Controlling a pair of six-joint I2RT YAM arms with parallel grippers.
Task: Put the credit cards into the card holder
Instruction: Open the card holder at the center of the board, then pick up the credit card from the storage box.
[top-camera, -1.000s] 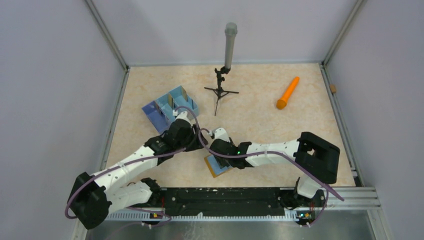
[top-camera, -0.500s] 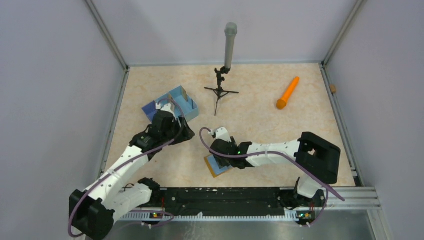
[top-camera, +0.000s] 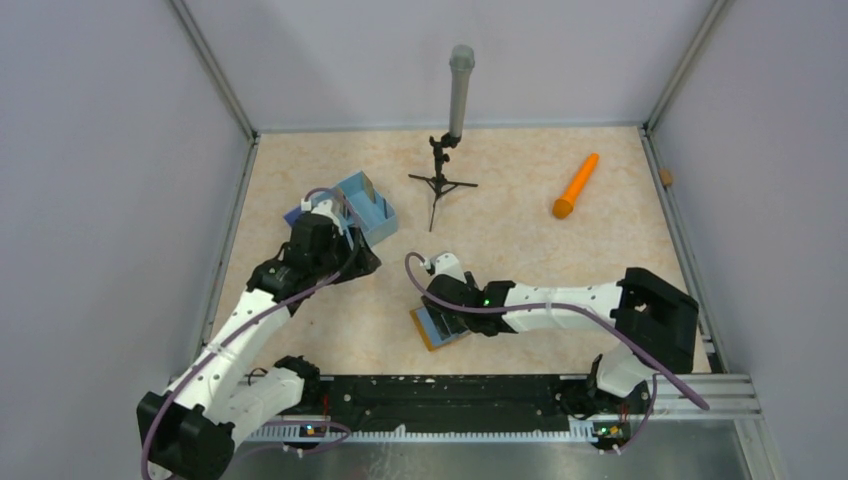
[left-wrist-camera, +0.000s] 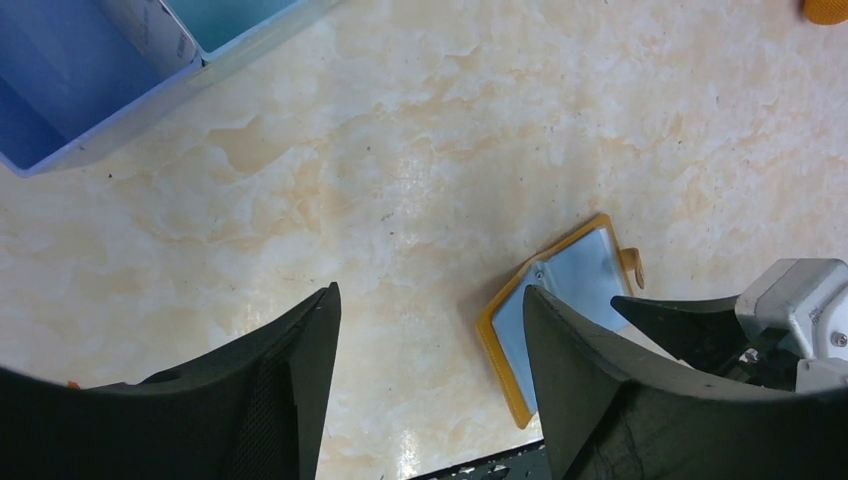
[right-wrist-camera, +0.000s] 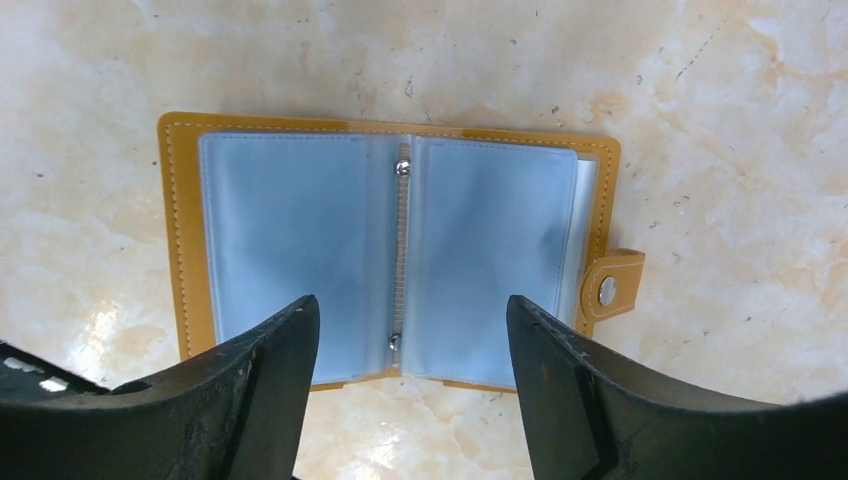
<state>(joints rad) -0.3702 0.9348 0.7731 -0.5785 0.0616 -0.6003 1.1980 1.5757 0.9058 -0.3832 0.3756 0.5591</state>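
Note:
The card holder (right-wrist-camera: 400, 250) lies open and flat on the table, mustard-orange with grey-blue pockets and a snap tab (right-wrist-camera: 607, 290) on its right. My right gripper (right-wrist-camera: 410, 320) hovers just over its near edge, open and empty; from above the right gripper (top-camera: 440, 312) covers part of the card holder (top-camera: 430, 343). My left gripper (left-wrist-camera: 430, 295) is open and empty over bare table, with the card holder (left-wrist-camera: 565, 290) to its right. It sits beside the blue tray (top-camera: 380, 218). Several grey-brown credit cards stand upright in the tray.
The blue divided tray (left-wrist-camera: 70, 110) stands at the left, behind my left gripper (top-camera: 355, 258). A grey tube on a small black tripod (top-camera: 443, 180) stands at the back middle. An orange cone-shaped stick (top-camera: 576, 186) lies at the back right.
My left arm has drawn back left from the card holder to beside the blue tray. Both grippers' jaws have spread wider. The right gripper stays over the holder.

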